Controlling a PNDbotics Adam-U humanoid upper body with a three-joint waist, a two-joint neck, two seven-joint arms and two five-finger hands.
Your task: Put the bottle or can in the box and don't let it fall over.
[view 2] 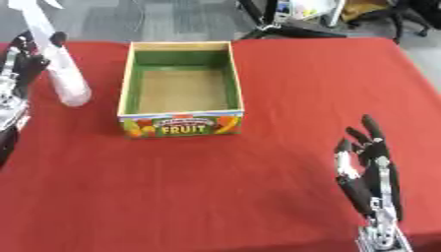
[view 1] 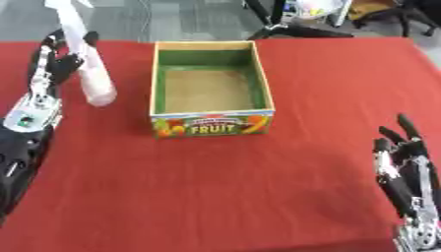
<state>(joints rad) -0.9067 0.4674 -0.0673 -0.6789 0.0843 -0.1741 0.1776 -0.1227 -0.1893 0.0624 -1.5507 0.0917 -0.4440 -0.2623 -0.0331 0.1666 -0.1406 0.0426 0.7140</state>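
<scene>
Left hand (view 1: 58,61) curling round pale bottle (view 1: 93,78) near neck, fingers clamped on it. Bottle leaning, base resting on red table (view 1: 215,187), just left of box (view 1: 211,83) (outside it). Box sitting open, green inner walls, FRUIT print facing camera. Right hand (view 2: 370,172) idling at lower right, fingers straight, pointing up, holding nothing.

Head stereo pair: both eyes are looking steeply down from the near side, sharing the red table (view 1: 258,197) and box (view 2: 181,123); the right eye is sitting slightly rightward.
</scene>
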